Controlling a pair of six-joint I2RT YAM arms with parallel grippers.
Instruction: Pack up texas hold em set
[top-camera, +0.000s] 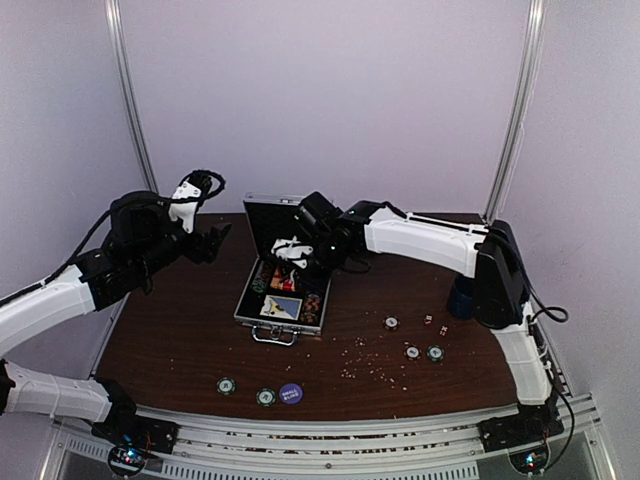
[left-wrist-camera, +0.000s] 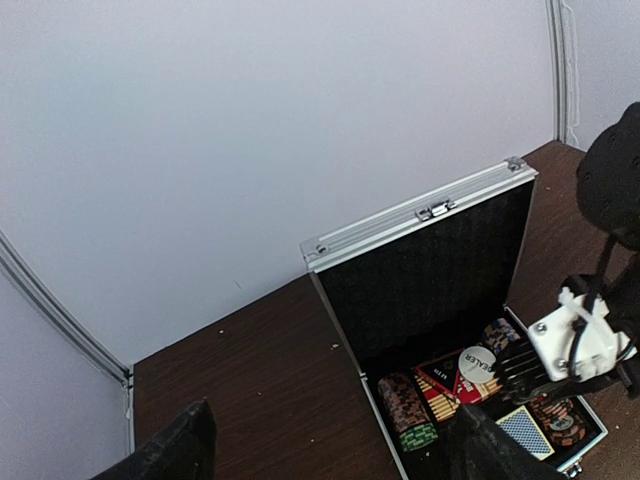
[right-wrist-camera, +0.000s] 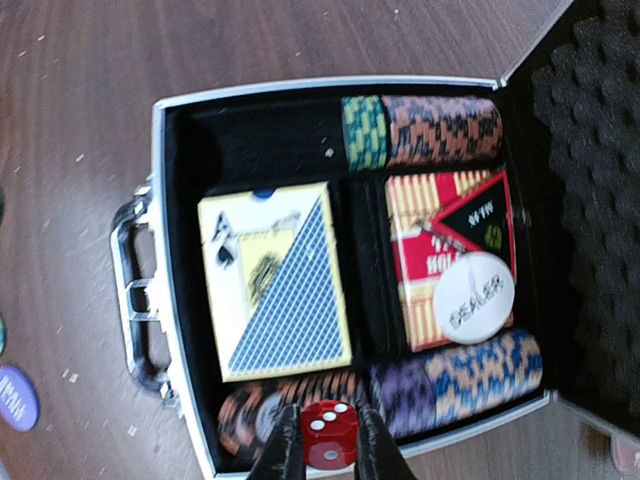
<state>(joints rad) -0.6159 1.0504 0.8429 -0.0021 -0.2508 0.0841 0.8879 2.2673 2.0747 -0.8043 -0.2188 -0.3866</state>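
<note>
The silver case lies open mid-table, lid up. In the right wrist view it holds a blue card deck, a red deck with a white dealer button, and rows of chips. My right gripper is shut on a red die above the chip row at the case's right edge. My left gripper is open and empty above the table left of the case. Loose chips and two dice lie on the table.
A dark blue mug stands behind my right arm's elbow. A purple chip and green chips lie near the front edge; more chips lie at the right. Crumbs are scattered front centre.
</note>
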